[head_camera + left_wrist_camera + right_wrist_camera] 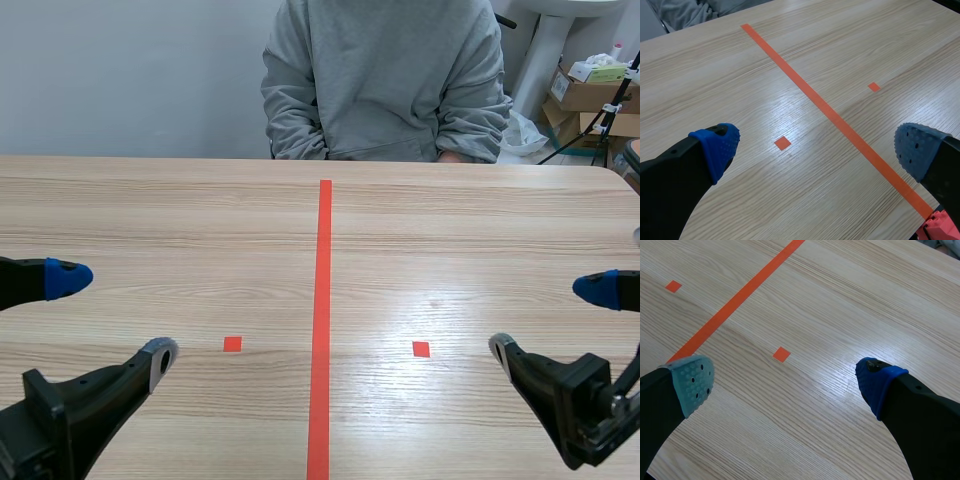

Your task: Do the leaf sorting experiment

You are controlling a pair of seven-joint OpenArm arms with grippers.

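The left gripper (115, 316) and right gripper (548, 318) hover over the counter (200, 220), fingers apart, empty; a person (385, 80) sits behind the counter.

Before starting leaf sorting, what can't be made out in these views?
Leaves: none show in any view.
Person: scene view, head cut off by the upper edge, hands mostly behind the table edge.
Cardboard boxes: scene view, cut by the right edge, labels too small.
Red part: left wrist view, cut by the frame edge, unidentifiable.

Wooden table (200, 230). Person (385, 80) in grey sweatshirt seated at far edge. Cardboard boxes (585, 100) stacked behind, far right.
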